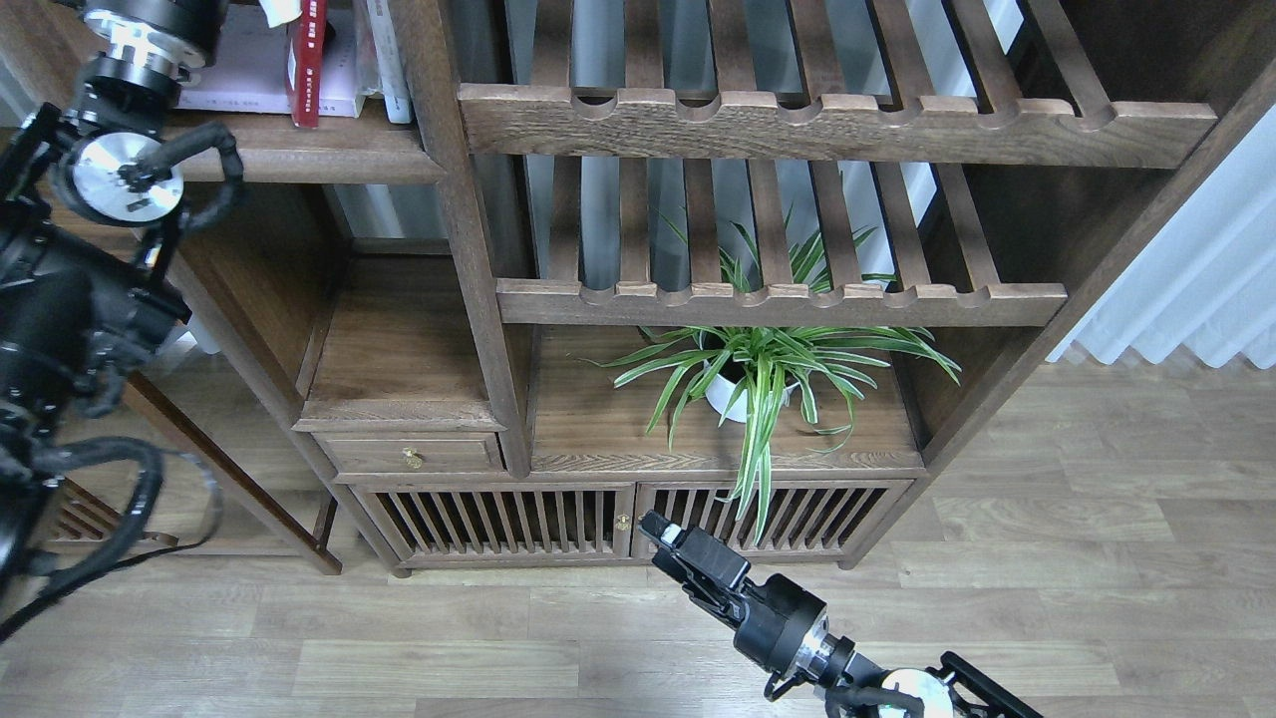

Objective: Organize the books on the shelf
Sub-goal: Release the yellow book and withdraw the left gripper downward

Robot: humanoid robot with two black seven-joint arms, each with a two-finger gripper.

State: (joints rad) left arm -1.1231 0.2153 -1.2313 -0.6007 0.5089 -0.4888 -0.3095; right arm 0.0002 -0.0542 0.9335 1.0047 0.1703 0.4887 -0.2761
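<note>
On the dark-brown shelf at the top left, a pale lavender-white book lies flat. A red book stands on edge on it, beside white-spined upright books. A white corner shows at the top edge by the red book. No yellow-green book is in view. My left arm rises along the left edge; its wrist sits over the shelf's left end, and the fingers are cut off by the top edge. My right gripper hangs low in front of the cabinet doors, holding nothing; its fingers are too small and dark to tell apart.
Two slatted racks with scalloped rails fill the middle of the bookcase. A spider plant in a white pot stands below them. A small drawer and slatted cabinet doors are lower down. White curtains hang at the right.
</note>
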